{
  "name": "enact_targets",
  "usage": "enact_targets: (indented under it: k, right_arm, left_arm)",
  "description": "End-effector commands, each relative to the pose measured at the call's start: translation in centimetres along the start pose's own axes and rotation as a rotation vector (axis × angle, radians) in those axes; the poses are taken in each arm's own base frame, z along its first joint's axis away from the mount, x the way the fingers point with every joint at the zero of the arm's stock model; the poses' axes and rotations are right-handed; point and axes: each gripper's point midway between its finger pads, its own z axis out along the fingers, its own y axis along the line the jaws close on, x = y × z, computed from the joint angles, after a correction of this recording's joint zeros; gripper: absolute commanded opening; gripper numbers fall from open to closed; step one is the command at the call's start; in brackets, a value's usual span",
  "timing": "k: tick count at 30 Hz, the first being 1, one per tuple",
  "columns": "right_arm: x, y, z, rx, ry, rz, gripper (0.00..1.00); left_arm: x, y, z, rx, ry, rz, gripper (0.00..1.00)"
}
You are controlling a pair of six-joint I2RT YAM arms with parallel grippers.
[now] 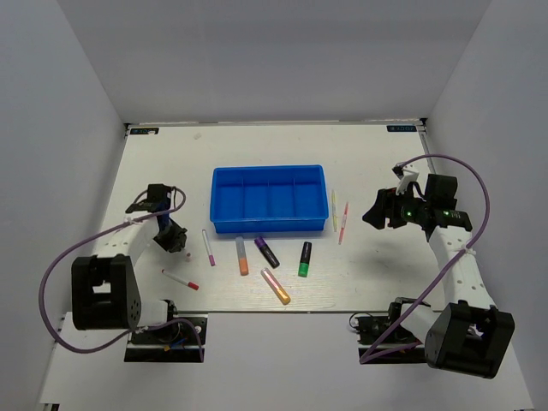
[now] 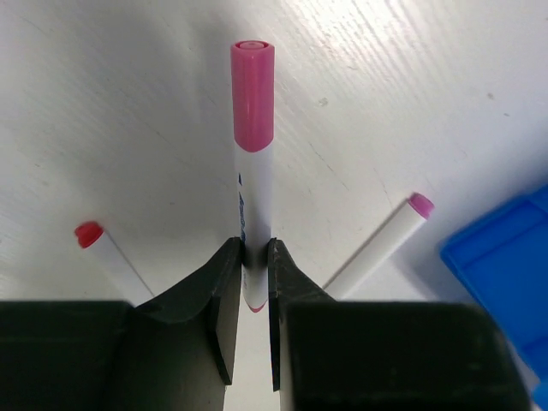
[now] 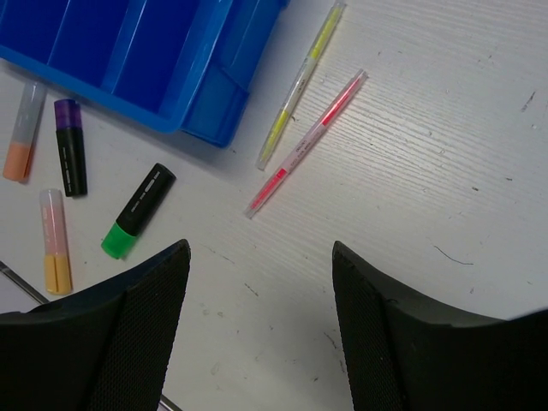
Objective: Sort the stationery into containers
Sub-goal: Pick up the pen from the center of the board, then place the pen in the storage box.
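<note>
Clamping the pink-capped pen near its tail, your left gripper sits left of the blue tray, likely so you can lift it in, while your right gripper hangs wide and empty right of the tray, near the yellow pen

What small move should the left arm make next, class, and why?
Probably a short lift straight up. The left gripper is shut on the pink-capped pen, which appears to stand upright low over the table. The blue tray sits to its right with its compartments empty, so the pen likely needs raising clear of the tray wall before it is carried over.
</note>
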Motion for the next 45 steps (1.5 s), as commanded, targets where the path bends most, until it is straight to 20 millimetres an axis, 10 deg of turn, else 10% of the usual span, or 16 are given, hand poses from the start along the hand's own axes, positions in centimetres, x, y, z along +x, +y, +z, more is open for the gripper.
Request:
enact_targets:
  k: [1,8,15,22,31,41,44,45]
  right_arm:
    - [-0.8,0.6,-0.4,-0.026,-0.037,-0.007,0.70]
    - [-0.9,0.7,-0.5,-0.028,-0.044,-0.007,0.70]
    - [-0.7,0.7,-0.5,-0.036,-0.040,-0.006,0.70]
    - [-0.5,0.4,-0.3,-0.029,-0.027,-0.015,0.71]
    - [-0.5,0.2,-0.3,-0.020,-0.022,-0.015,0.78]
    - [-0.5,0.3,-0.3,-0.028,-0.019,-0.020,0.82]
    - [-0.5,0.3,-0.4,-0.027,-0.018,-0.018,0.82]
    - [-0.5,0.3,-0.5,-0.025,-0.018,-0.022,0.82]
  left_arm:
    - [-1.3,-0.4,-2.2,0.038,-0.059,0.027,0.00]
    - [-1.9,-4.3,-6.3,0.197,-0.110,0.130,0.00]
    - [-3.2,-13.2,-13.5,0.448,-0.200,0.441,0.00]
    - [-2.0,-20.2,-13.8,0.504,-0.193,0.650,0.00]
    - [-1.3,-22.2,-9.1,0.366,-0.182,0.731,0.06]
    - [-1.3,-22.2,-9.2,0.331,-0.189,0.741,0.56]
    - [-1.1,-22.0,-10.7,0.359,-0.192,0.736,0.55]
    - [-0.9,-21.9,-11.0,0.367,-0.194,0.736,0.40]
